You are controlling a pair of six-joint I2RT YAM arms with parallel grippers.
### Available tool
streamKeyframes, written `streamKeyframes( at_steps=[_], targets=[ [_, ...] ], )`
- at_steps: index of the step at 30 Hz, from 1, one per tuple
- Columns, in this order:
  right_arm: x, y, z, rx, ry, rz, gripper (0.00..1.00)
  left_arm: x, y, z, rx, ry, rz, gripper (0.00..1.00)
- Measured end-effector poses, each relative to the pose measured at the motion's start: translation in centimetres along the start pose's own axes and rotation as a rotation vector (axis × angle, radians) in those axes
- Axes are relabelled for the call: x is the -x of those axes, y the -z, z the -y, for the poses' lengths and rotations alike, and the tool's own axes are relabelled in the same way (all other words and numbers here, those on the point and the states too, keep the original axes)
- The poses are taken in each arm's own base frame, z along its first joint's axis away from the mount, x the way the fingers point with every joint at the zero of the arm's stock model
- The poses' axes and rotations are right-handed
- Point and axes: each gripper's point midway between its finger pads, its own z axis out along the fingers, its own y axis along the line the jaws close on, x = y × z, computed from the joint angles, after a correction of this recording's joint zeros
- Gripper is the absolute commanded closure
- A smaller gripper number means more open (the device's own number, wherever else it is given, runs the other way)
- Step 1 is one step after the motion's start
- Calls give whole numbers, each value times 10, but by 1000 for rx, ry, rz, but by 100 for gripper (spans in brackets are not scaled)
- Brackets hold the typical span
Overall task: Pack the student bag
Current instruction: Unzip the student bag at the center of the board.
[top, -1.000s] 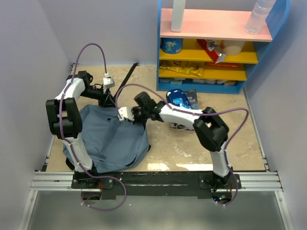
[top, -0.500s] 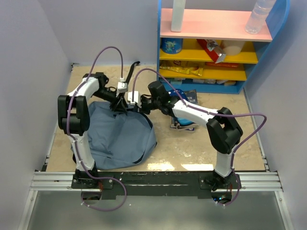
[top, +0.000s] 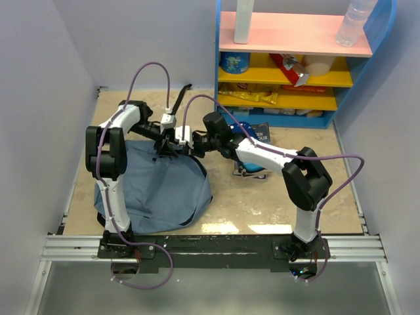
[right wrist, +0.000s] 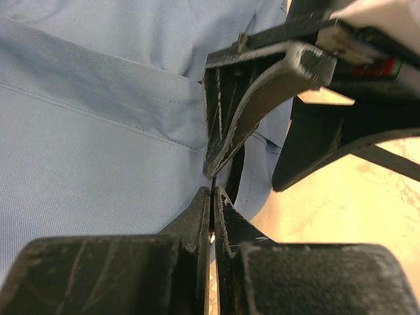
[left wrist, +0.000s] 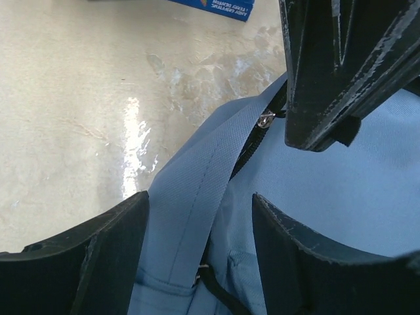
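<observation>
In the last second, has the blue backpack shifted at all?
Yes. The student bag has shifted slightly to the right in the top view, toward the blue shelf unit, which has stayed put.

No wording reads clearly. A blue package [left wrist: 216, 5] at the top edge of the left wrist view carries white print, too small to read. White letters on the dark book [top: 262, 133] blur.

Matt woven cloth student bag [left wrist: 187, 190], glossy smooth table [left wrist: 79, 98].
</observation>
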Motion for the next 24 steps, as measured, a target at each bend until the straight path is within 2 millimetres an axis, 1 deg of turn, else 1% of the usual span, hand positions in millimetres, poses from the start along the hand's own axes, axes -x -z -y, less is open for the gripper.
streamKeyframes(
  at_steps=[4, 6, 7, 8, 10, 11, 12, 14, 18, 21, 24],
  targets=[
    [1, 0, -1, 5, 1, 5, 100, 1, -8, 3, -24, -13, 4, 36],
    [2, 0, -2, 13, 1, 11, 100, 4, -11, 4, -31, -17, 16, 44],
    [3, -1, -3, 16, 2, 14, 100, 6, -12, 3, -35, -19, 23, 50],
    [3, -1, -3, 17, 2, 16, 100, 7, -13, 3, -36, -22, 29, 64],
    [3, -1, -2, 16, 3, 17, 100, 9, -16, 1, -40, -26, 32, 77],
    [3, -1, -2, 15, 3, 16, 100, 9, -18, 1, -45, -22, 33, 89],
    [2, 0, -2, 14, 2, 14, 100, 9, -19, 2, -50, -17, 32, 93],
    [-1, 0, -3, 14, -2, 9, 100, 7, -22, 3, -63, -2, 27, 97],
    [-10, 1, -4, 8, -13, -7, 100, 1, -25, 3, -72, 10, 6, 99],
    [-17, 3, 0, -20, -23, -17, 100, -5, -20, 0, -61, 11, -14, 99],
    [-23, 7, 8, -69, -32, -31, 100, -11, -11, -4, -38, 27, -27, 99]
  ],
)
